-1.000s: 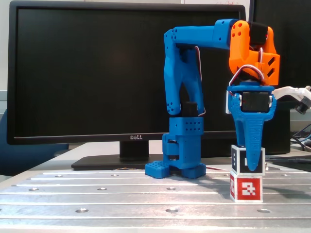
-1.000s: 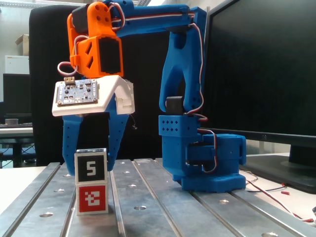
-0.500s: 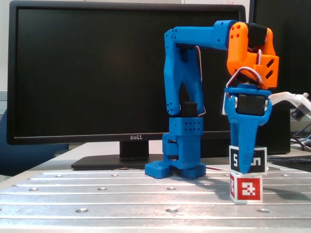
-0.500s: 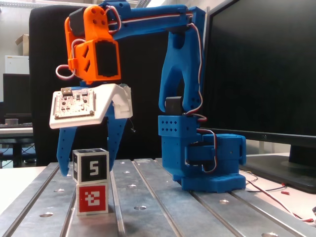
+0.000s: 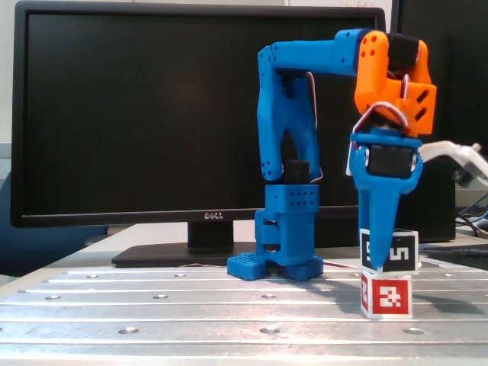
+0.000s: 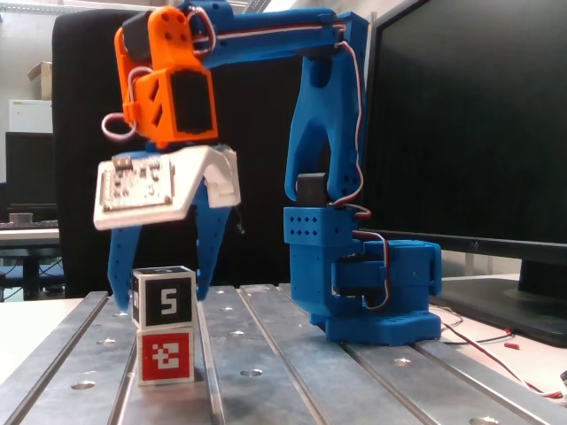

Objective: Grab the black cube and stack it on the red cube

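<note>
Black cube (image 6: pixel 164 298) sits on red cube (image 6: pixel 166 355), near right of table (image 5: pixel 191 305) in the monitor-facing view, twisted a bit. My hand (image 6: pixel 158 297) straddles it w/ fingers spread, gripping nothing, prob. so stack settles.

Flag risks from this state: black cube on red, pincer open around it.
1. The black cube sits twisted on the red cube, overhanging slightly; a bump could tip it off.
2. The pincer fingers straddle the black cube closely. A retreat that swings sideways rather than straight up may drag it.
3. In a fixed view, the fingertip reaches down near the seam between the cubes, so it could catch the edge.
</note>
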Controlling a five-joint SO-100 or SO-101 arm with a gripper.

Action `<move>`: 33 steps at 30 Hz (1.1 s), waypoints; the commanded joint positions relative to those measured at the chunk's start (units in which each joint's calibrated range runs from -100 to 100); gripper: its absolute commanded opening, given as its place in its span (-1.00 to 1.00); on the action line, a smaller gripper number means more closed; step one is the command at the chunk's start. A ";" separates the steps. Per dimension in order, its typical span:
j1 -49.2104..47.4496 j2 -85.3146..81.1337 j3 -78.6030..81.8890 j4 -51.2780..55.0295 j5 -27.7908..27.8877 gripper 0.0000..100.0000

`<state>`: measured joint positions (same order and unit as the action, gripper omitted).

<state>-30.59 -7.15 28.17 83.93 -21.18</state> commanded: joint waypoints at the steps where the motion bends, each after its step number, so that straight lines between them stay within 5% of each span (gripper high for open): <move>1: 0.14 -1.04 -4.15 2.65 -0.02 -0.51; 33: 1.54 -1.04 -20.89 15.47 0.55 -0.53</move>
<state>-30.07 -7.15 9.60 98.97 -20.97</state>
